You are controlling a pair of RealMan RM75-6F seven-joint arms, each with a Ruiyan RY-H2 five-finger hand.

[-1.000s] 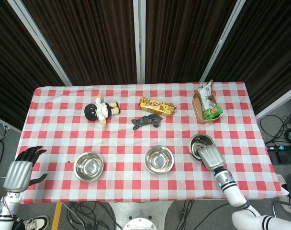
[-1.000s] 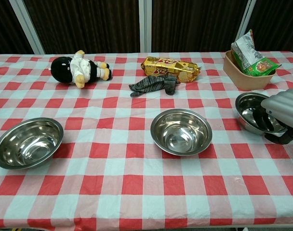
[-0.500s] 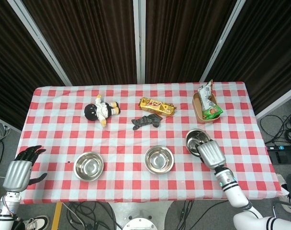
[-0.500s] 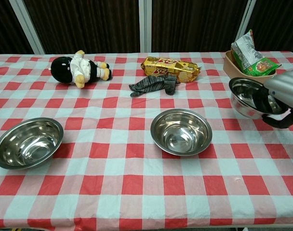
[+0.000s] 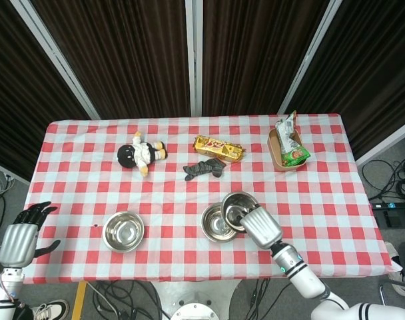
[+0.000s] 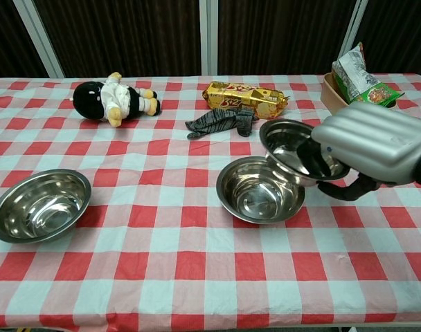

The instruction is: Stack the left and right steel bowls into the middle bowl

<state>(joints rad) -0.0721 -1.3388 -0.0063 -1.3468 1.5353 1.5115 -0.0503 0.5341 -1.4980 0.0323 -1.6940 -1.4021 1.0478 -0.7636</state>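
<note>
Chest view: right hand [image 6: 373,149] clamped on the right steel bowl [image 6: 297,149], fingers hooked inside its rim, bowl tilted and held in the air over the right edge of the middle bowl [image 6: 260,189]. Step in hand looks like carrying the first bowl to the stack; next it likely needs centring, levelling, lowering, then release. Left bowl [image 6: 40,205] sits untouched near left on the table [image 6: 162,277]. Left hand [image 5: 19,237] hangs off the table's left edge, fingers apart, holding nothing. Thumb contact under the bowl is hard to make out.
</note>
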